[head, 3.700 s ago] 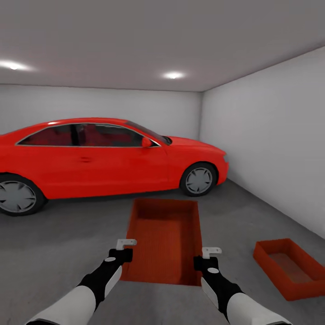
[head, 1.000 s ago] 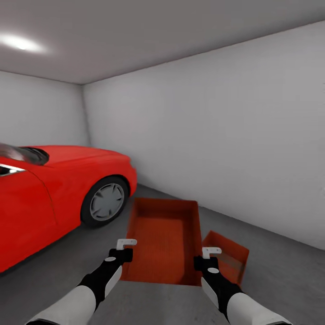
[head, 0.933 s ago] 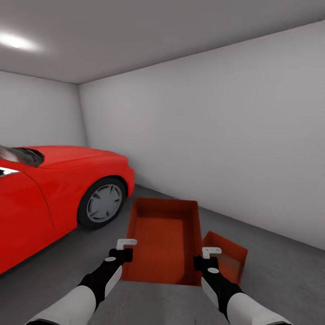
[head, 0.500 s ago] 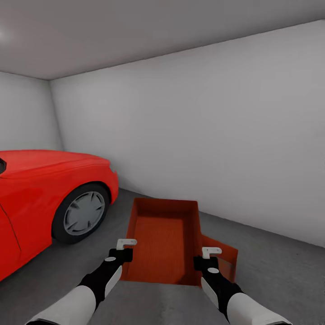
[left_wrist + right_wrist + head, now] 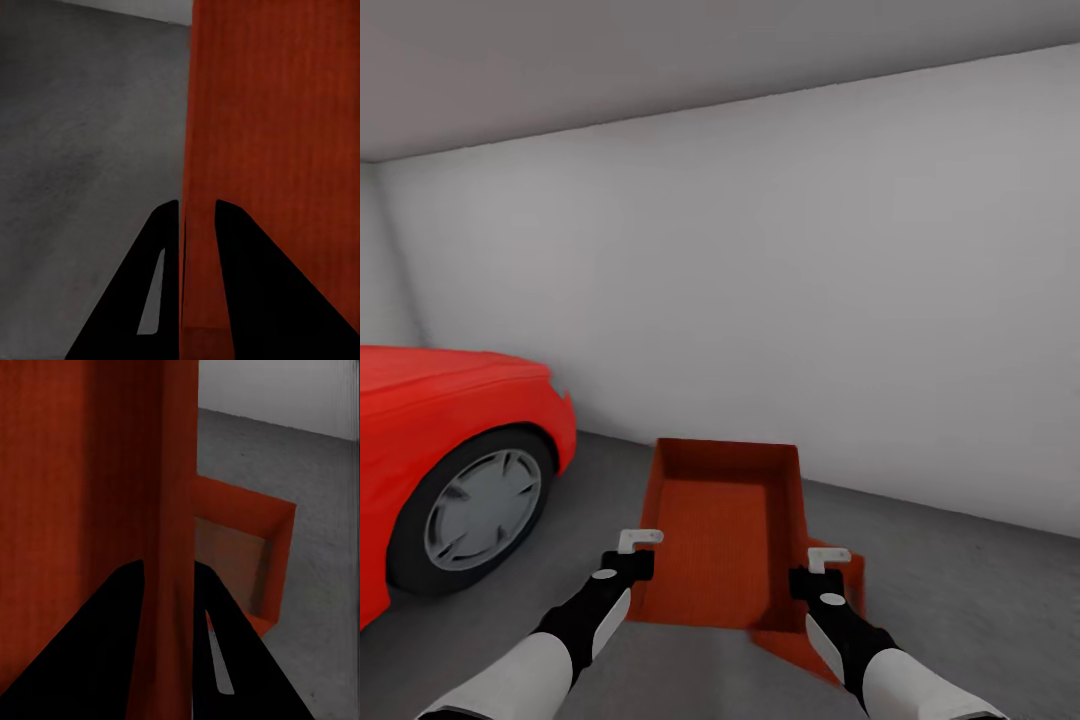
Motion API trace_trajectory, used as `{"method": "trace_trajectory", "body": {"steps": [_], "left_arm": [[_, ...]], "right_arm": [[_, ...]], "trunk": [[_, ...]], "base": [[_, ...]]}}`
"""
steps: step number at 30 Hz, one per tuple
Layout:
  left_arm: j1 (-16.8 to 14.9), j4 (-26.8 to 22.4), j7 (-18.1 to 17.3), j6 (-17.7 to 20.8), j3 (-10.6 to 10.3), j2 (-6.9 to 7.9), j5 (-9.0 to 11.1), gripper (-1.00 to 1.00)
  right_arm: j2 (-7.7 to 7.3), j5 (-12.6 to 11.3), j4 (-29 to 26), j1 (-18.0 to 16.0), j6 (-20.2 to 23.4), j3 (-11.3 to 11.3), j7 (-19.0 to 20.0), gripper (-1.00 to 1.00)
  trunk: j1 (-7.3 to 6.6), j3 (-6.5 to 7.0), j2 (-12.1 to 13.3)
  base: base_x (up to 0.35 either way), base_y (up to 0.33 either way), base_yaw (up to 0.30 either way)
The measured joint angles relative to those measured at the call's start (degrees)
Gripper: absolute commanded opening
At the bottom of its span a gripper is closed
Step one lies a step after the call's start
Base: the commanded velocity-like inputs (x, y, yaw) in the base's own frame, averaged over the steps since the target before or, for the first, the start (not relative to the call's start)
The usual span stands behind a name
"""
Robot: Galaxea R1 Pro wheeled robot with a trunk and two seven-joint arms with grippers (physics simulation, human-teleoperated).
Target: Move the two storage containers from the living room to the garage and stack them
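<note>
1. The left gripper [image 5: 632, 552] is pinched tight on the left wall of the bin [image 5: 722, 530]. In the left wrist view its two black fingers [image 5: 161, 277] sit one on each side of that thin red wall [image 5: 196, 225].
2. The right gripper [image 5: 822, 568] is pinched the same way on the bin's right wall. In the right wrist view the wall [image 5: 174, 547] runs between its dark fingers [image 5: 112, 637].
3. The bin is held up in front of the robot, off the floor [image 5: 960, 590] — open side up, and its long sides point away from the robot.
4. The second bin [image 5: 842, 585] sits on the floor just under the held bin, at its right near corner. The held bin and the right arm hide most of it. In the right wrist view the second bin [image 5: 247, 547] is open on top and lies close beside the held bin's wall.
5. Left of the held bin stands a red car [image 5: 450, 440] — its front wheel [image 5: 472, 510] rests on the floor.
6. Behind the held bin is a plain grey wall [image 5: 780, 300].
</note>
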Motion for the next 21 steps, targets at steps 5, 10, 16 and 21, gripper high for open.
{"method": "trace_trajectory", "body": {"steps": [5, 10, 16, 21], "left_arm": [[0.00, -0.01, 0.00, 0.00, 0.00, 0.00, 0.00, -1.00], [0.00, -0.01, -0.08, -0.01, 0.03, 0.05, -0.01, -1.00], [0.00, -0.02, -0.08, 0.00, 0.02, 0.05, -0.01, -1.00], [0.00, -0.02, -0.03, 0.00, 0.01, 0.02, -0.01, -1.00]], "right_arm": [[0.00, 0.00, -0.01, 0.00, 0.00, -0.01, -0.01, -1.00], [0.05, 0.02, 0.00, 0.00, -0.02, -0.04, -0.03, -1.00], [0.05, 0.03, 0.00, 0.00, -0.02, -0.05, -0.03, -1.00], [0.02, 0.01, -0.01, 0.00, -0.01, -0.02, -0.01, -1.00]], "trunk": [[0.00, 0.00, 0.00], [0.00, 0.00, 0.00], [0.00, 0.00, 0.00], [0.00, 0.00, 0.00]], "base": [[0.323, 0.162, -0.285], [0.323, 0.162, -0.285], [0.323, 0.162, -0.285], [0.323, 0.152, -0.285]]}}
